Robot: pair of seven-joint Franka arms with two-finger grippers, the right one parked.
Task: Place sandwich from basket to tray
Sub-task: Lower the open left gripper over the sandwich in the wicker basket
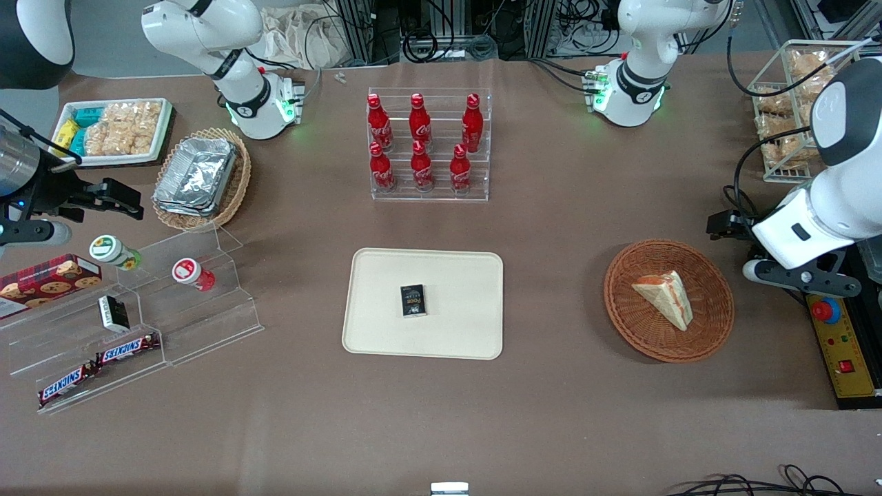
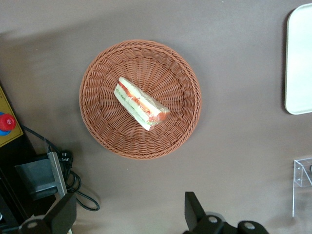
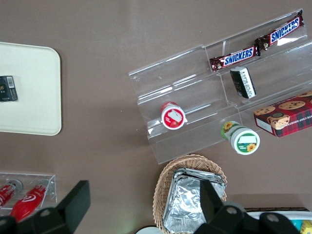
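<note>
The sandwich point(image 1: 665, 297) point(image 2: 141, 104), a pale bread wedge with red and green filling, lies in the round reddish-brown wicker basket point(image 1: 623, 303) point(image 2: 97, 122). My left arm's gripper point(image 1: 727, 224) point(image 2: 127, 214) hangs high beside the basket, toward the working arm's end of the table and slightly farther from the front camera. It is open wide, with nothing between its fingers point(image 2: 192, 209). The cream tray point(image 1: 455, 331) point(image 2: 300, 73) point(image 3: 29, 117) lies flat at mid-table and carries a small black box point(image 1: 413, 300) point(image 3: 7, 88).
A rack of red bottles point(image 1: 428, 145) stands farther from the front camera than the tray. A yellow control box with red buttons point(image 1: 837, 344) and cables sit beside the basket. A wire rack point(image 1: 792, 103), a foil-filled tan basket point(image 1: 200, 179) and an acrylic snack shelf point(image 1: 138, 324) are also present.
</note>
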